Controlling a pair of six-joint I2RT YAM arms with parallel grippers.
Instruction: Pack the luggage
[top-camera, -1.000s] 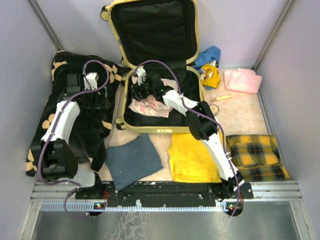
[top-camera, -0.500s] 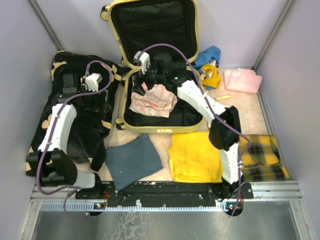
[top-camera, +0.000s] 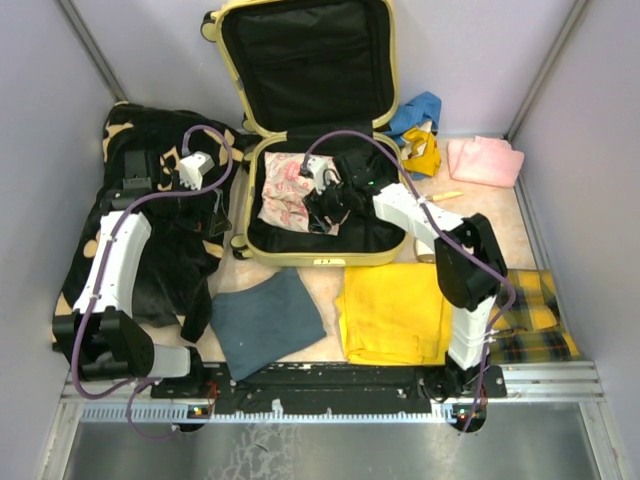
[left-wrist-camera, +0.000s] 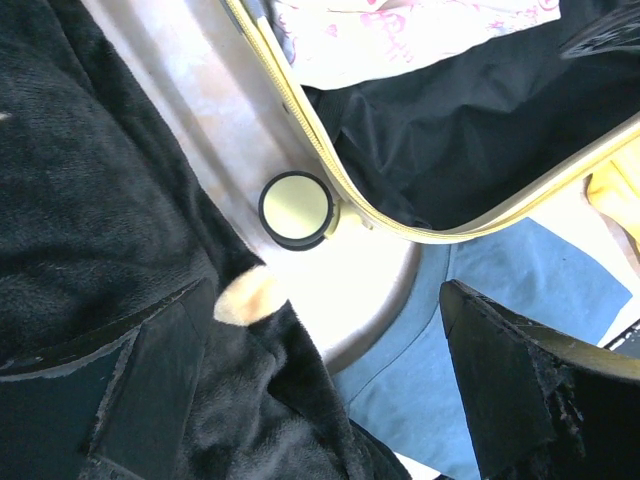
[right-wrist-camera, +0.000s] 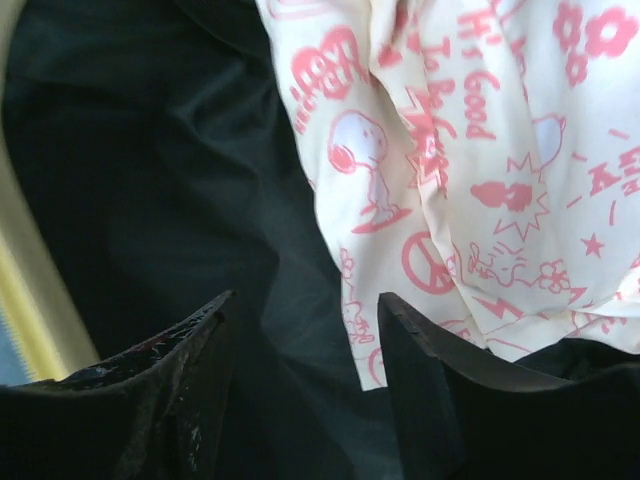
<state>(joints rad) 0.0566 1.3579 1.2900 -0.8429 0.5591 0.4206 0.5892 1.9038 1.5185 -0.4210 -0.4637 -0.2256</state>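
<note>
The luggage lies open, its pale-yellow lid propped up at the back and its black-lined base facing up. A white cloth with pink prints lies spread in the left half of the base. My right gripper hovers inside the base just right of that cloth. In the right wrist view it is open over the black lining, and a corner of the cloth lies loose by one finger. My left gripper is wide open over the blanket edge, beside the luggage's wheel.
A black blanket with tan flowers covers the left side. In front of the luggage lie a blue-grey cloth, a yellow cloth and a yellow plaid one. A pink cloth and blue and yellow items lie at the back right.
My right gripper has moved from the left side of the base to its middle. The printed cloth now lies spread flat on the left. My left gripper shifted slightly toward the luggage.
</note>
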